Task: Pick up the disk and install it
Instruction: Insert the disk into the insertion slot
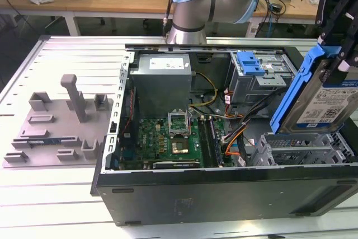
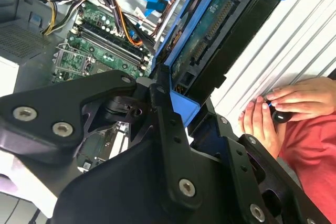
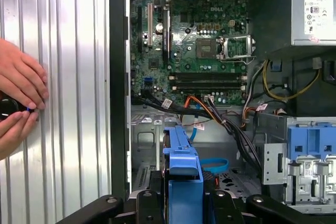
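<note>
One disk, silver with a blue-and-white label, is hanging tilted in the gripper at the exterior view's right, above the empty drive cage of the open computer case and apart from it. I am reading the jaws as closed on the disk: in the first wrist view the blue carrier frame is sitting edge-on between the black fingers. I am judging the disk to be stiff, dense and fairly heavy for its bulk, with smooth metal faces that could slip and an inside that would not tolerate a knock. The circuit board and connector on its underside are lying bare in the second wrist view, so I am treating the framed edges as the safe place to take hold. The plastic frame itself is probably giving a little under pressure. A bundle of orange and black cables is lying just beside the cage and, with the cage walls, is narrowing the way in. A second blue carrier is occupying the bay behind, while the motherboard and power supply are lying well apart. A person's hands are resting on the ribbed table near the case wall.
</note>
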Robot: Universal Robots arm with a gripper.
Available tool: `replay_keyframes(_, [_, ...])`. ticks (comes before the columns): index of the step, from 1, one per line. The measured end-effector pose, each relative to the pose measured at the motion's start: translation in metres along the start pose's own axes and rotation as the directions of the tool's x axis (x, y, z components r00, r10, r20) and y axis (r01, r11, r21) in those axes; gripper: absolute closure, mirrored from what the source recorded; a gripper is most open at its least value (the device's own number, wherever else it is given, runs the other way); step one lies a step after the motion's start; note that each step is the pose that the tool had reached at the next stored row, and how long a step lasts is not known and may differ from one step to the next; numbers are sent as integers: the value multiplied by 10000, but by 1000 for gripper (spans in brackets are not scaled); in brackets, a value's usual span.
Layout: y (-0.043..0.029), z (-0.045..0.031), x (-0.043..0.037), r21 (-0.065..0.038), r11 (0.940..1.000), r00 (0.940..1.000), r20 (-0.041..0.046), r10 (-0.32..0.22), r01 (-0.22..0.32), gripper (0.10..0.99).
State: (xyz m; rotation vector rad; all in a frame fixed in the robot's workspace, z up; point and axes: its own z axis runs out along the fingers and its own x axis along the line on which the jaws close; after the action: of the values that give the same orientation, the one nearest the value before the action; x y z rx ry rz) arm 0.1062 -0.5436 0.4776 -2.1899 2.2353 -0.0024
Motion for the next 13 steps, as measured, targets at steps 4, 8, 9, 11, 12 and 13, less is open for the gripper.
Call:
replay_keyframes(4, [0,16,-4,1,9998,9998,1,179,-179,722])
replay_keyframes(8, [0,24,-8,0,10000,10000,1,-44,44,722])
replay_keyframes(9, [0,26,-8,-1,9998,9998,1,-206,206,722])
replay_keyframes(11, [0,27,-8,-1,9998,9998,2,-212,212,722])
replay_keyframes(12, [1,27,-8,-2,9998,9998,2,-212,212,722])
replay_keyframes(13, [1,27,-8,-1,9998,9998,2,-211,211,722])
